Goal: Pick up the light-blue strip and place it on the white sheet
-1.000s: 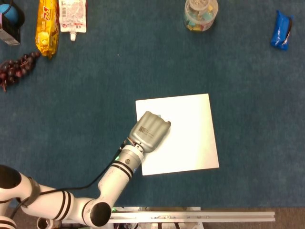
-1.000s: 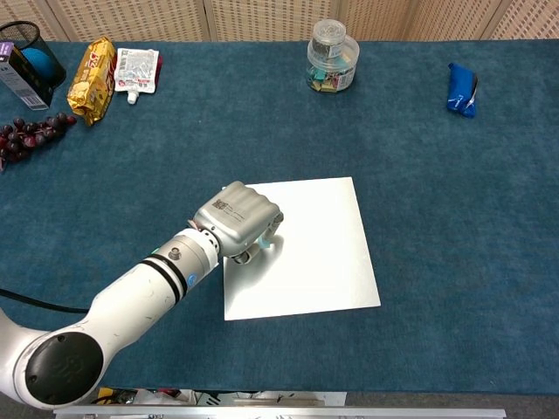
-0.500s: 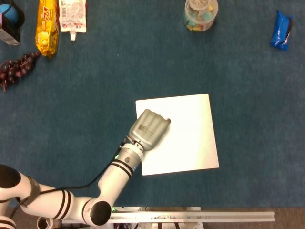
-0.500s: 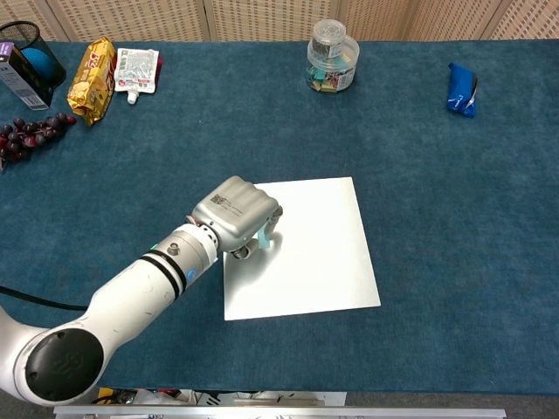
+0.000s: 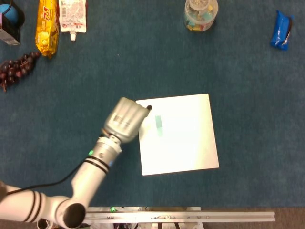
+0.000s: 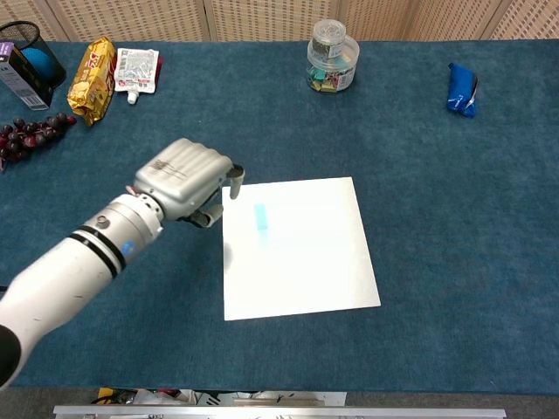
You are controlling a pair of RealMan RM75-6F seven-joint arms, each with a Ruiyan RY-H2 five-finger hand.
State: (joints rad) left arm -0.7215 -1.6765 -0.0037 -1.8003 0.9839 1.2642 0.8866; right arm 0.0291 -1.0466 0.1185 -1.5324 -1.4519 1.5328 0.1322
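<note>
The light-blue strip [image 5: 158, 125] [image 6: 260, 216] stands upright on the left part of the white sheet [image 5: 186, 143] [image 6: 306, 262], with nothing touching it. My left hand [image 5: 125, 120] [image 6: 186, 179] hovers just off the sheet's left edge, to the left of the strip, holding nothing. Its fingers are loosely curled and one tip reaches over the sheet's upper left corner. My right hand shows in neither view.
Along the far left stand a yellow snack pack [image 5: 47, 26], a white pouch [image 5: 72, 16], dark grapes [image 5: 16, 69] and a black cup [image 6: 26, 52]. A clear jar [image 5: 200, 14] sits at the back middle, a blue packet [image 5: 282, 30] at the back right.
My left hand let go of the strip and drew back to the left off the sheet. The strip now stands uncovered on the sheet.
</note>
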